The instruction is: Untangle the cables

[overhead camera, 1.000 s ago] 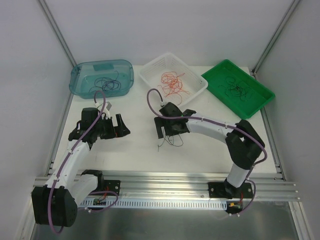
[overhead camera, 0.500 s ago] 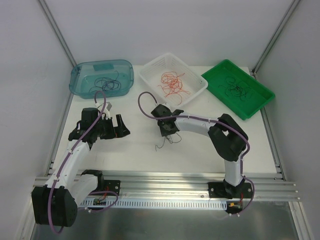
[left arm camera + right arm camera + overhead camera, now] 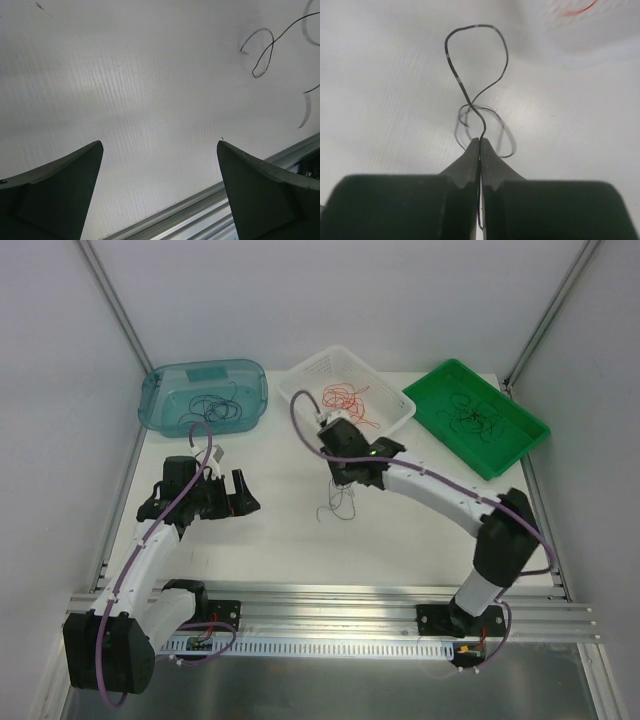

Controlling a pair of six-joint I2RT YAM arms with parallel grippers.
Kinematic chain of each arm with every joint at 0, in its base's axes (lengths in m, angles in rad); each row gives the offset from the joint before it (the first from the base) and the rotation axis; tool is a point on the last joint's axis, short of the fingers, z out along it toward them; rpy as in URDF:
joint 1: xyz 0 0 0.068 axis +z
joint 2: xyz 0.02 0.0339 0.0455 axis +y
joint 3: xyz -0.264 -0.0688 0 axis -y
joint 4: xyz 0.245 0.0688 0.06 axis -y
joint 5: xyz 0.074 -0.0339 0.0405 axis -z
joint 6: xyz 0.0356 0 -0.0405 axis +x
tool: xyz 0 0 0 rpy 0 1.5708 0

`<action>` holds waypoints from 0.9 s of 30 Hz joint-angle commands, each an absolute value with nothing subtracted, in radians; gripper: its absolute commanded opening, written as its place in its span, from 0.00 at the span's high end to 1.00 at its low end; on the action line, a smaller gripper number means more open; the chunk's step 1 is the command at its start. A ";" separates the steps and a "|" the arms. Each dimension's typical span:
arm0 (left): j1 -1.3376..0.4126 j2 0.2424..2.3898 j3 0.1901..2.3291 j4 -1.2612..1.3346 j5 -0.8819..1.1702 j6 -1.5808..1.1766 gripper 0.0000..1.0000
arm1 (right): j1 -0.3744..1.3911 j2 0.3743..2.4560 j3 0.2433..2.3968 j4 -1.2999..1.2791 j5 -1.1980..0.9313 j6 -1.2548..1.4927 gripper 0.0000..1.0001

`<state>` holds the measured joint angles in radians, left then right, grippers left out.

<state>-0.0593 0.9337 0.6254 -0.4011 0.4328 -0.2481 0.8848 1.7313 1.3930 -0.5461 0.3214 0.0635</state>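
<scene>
Built alike, left arm (image 3: 145, 555) and right arm (image 3: 430, 492): white tubular links between chunky black joint housings, footed on black base plates (image 3: 447, 619). Strung along each with a purple cable (image 3: 298, 425), bowed into a loose loop near the wrist and dropping to the base. Tipped in matte black: left gripper (image 3: 160, 145) with broad, wedge-shaped fingers (image 3: 65, 185); right gripper (image 3: 480, 140) with fingers (image 3: 470, 165) narrowing from blocky bases to thin, flat-faced points.
</scene>
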 commanded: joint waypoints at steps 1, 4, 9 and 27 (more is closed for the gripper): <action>-0.066 0.933 0.644 -0.393 0.428 -0.232 0.01 | 0.786 1.525 1.517 -0.646 0.416 -0.075 0.99; -0.064 0.933 0.646 -0.394 0.431 -0.233 0.01 | 0.658 1.450 1.584 -0.681 0.428 -0.144 0.99; -0.066 0.931 0.643 -0.394 0.436 -0.235 0.01 | 0.385 1.407 1.669 -0.640 0.381 -0.202 0.99; -0.066 0.974 0.644 -0.393 0.436 -0.227 0.01 | -0.089 1.784 1.770 -0.262 0.250 -0.190 0.99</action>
